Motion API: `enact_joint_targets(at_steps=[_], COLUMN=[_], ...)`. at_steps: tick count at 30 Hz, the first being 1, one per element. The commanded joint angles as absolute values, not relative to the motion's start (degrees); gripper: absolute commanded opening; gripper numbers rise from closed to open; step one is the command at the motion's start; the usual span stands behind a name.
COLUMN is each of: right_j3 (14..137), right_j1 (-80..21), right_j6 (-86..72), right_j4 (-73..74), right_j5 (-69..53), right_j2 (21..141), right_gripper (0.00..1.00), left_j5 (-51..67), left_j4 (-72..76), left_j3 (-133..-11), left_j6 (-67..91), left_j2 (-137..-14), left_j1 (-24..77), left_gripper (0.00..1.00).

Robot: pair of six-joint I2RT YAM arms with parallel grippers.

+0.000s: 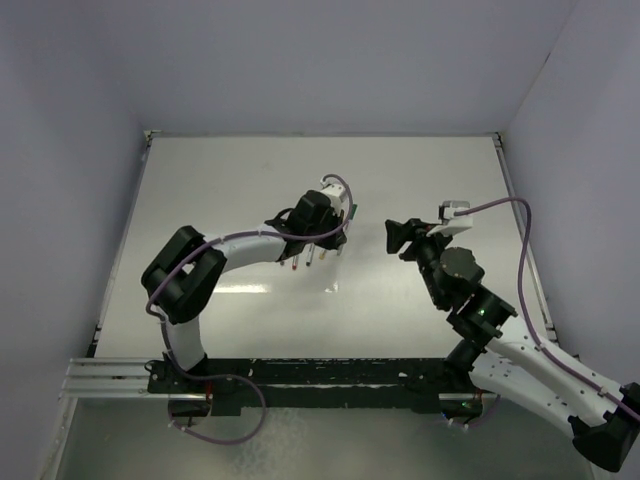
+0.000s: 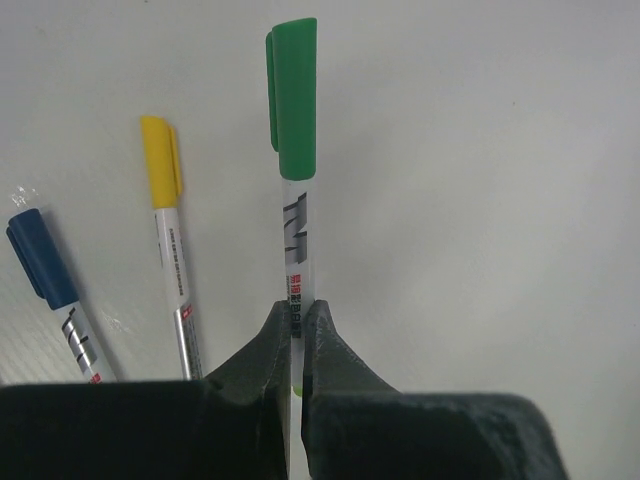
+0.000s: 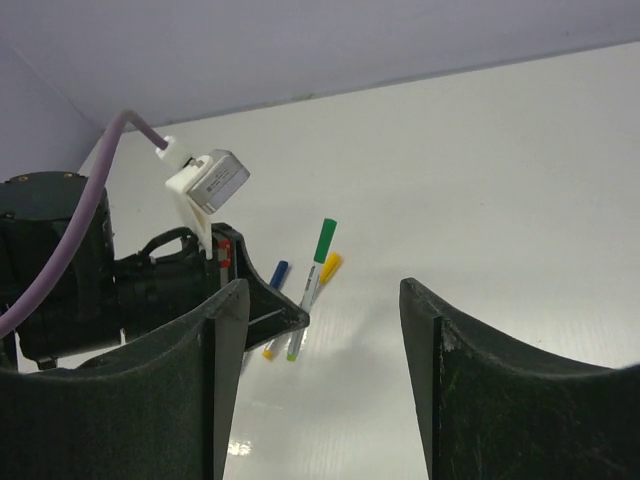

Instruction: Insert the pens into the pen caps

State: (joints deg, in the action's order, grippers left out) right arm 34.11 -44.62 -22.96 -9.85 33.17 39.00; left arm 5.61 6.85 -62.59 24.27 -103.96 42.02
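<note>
Left fingers (image 2: 275,340) clamp a thin white green-capped pen (image 2: 297,230) by its barrel; a yellow-capped pen (image 2: 168,260) and a blue-capped pen (image 2: 55,290) lie just left of them. Right fingers (image 3: 200,380) stand wide apart.

You are not getting any readable text here. The green-capped pen (image 2: 297,235) is carrying a bold dark logo-like mark on its barrel. Just below that mark is a red patch with tiny pale characters, too small to make out. The yellow-capped pen (image 2: 170,262) is showing a line of fine print and a red patch. The blue-capped pen (image 2: 64,298) is showing slanted grey strokes, and none of these is resolving into letters.
</note>
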Motion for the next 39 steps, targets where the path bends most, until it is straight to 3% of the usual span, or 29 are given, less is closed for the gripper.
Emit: enact_joint_targets(at_steps=[1, 10, 23, 34, 39], right_j3=[34.01, 32.84, 32.53, 32.46, 32.37], right_j1=[-44.89, -44.85, -44.87, -44.86, -44.84], right_j6=[-24.58, -25.98, -26.81, -27.16, -26.86], right_j4=[-8.66, -7.89, -8.26, -7.39, -7.45], right_j5=[35.07, 35.03, 34.63, 34.63, 34.78], right_j2=[38.44, 38.10, 39.20, 39.01, 38.47], right_gripper=[0.64, 0.64, 0.64, 0.64, 0.64], left_j5=[3.33, 2.94, 3.93, 4.81, 4.40], left_j4=[1.47, -0.29, -0.87, -0.48, -0.79], left_j3=[-67.73, -69.87, -70.70, -71.19, -72.19], left_j6=[22.76, 24.92, 26.11, 27.51, 26.86], left_j2=[-107.58, -110.99, -114.15, -114.48, -112.15], left_j1=[42.08, 42.02, 42.01, 42.02, 42.12], left_gripper=[0.00, 0.01, 0.15, 0.47, 0.53])
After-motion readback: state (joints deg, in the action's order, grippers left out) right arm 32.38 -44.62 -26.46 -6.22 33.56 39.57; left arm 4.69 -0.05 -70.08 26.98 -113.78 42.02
